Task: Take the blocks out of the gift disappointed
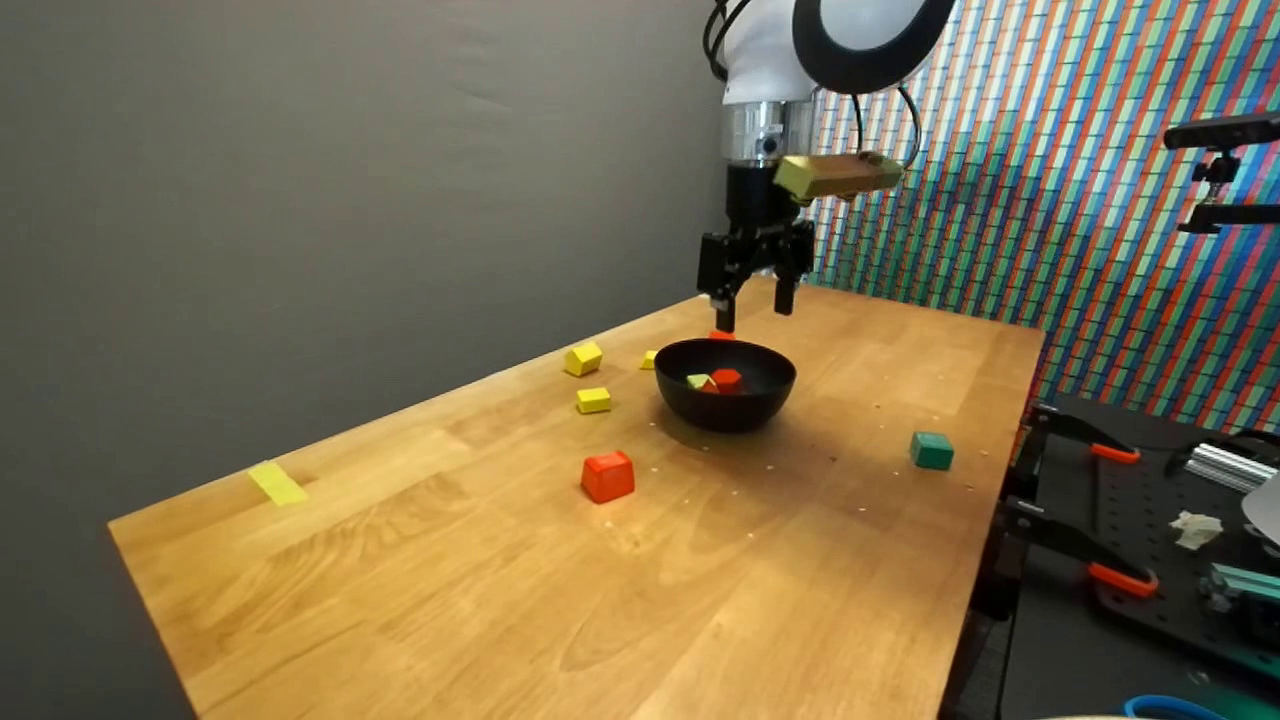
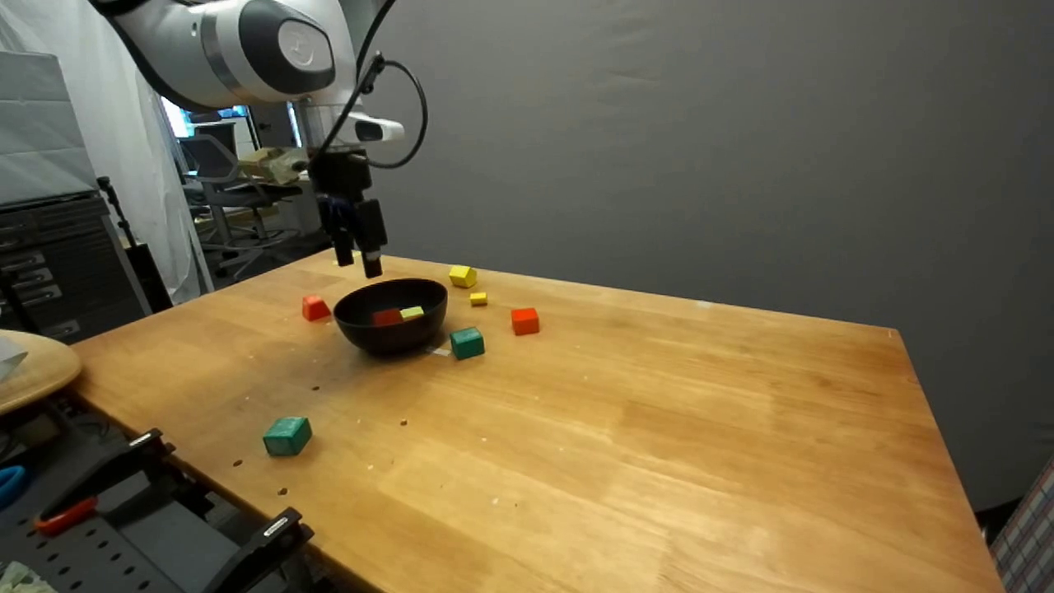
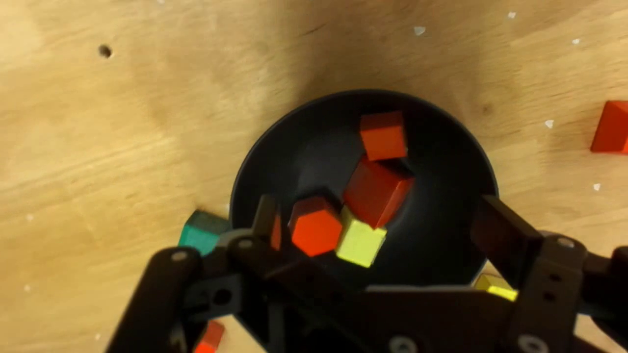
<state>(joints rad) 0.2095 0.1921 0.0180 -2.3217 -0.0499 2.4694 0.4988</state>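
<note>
In an exterior view, the pincer (image 1: 755,315) hangs with its fingers down above the desk (image 1: 560,600), jaws spread wide. The black bowl (image 1: 725,412) sits upright on the desk, between the edge along the grey wall (image 1: 350,200) and the opposite edge, where the black clamps (image 1: 1075,545) are. A house-shaped yellow block (image 1: 583,358) and a flat yellow block (image 1: 593,401) lie near the wall-side edge. A large red-orange block (image 1: 608,478) lies closer to the desk's near end than the bowl does. A yellow tape strip (image 1: 278,483) marks the left corner. A green block (image 1: 932,452) lies near the clamp-side edge in both exterior views. In an exterior view, another green block (image 2: 467,343) rests just beside the bowl; a red block (image 2: 524,321) lies farther toward the wall-side edge. In the wrist view, the pincer's fingers (image 3: 508,245) stand well apart at opposite sides of the bowl. Visible inside the bowl are a plain red block (image 3: 385,144) next to the rim, a dark red block (image 3: 368,191) near the middle, a hexagonal red block (image 3: 316,233) and a pale yellow block (image 3: 362,243), grouped closely; whether all of them touch cannot be told.
</note>
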